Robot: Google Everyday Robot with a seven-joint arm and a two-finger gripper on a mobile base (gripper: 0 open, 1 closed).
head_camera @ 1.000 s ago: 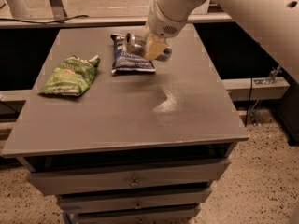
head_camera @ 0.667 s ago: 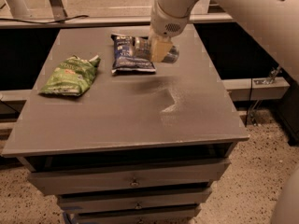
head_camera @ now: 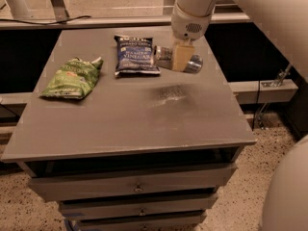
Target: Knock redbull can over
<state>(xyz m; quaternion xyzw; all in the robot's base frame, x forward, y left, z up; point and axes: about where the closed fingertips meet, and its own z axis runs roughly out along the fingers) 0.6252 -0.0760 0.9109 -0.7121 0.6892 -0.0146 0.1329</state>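
You are looking at the hand [head_camera: 182, 57] hanging low over the far right part of the grey wooden surface [head_camera: 130, 124], its tan front facing the camera. The slim silver-and-blue metal redbull can [head_camera: 194, 64] is lying crosswise right at the hand, not standing. One shiny end is poking out to the hand's left and the other, lower end to its right, so the can is tilting slightly down toward the right.

The hand's tan front is covering the can's middle. The hand is gripping the can, not only sitting in front of it.

The thick white arm [head_camera: 192, 8] is coming down steeply from the top edge, and its upper part is running out of view.

Just to the left of the can, the dark blue chip bag [head_camera: 136, 55] is lying flat. The crumpled green chip bag [head_camera: 72, 77] is lying well apart, toward the left edge. The grey drawers [head_camera: 139, 187] below the surface are being cut off at the bottom.
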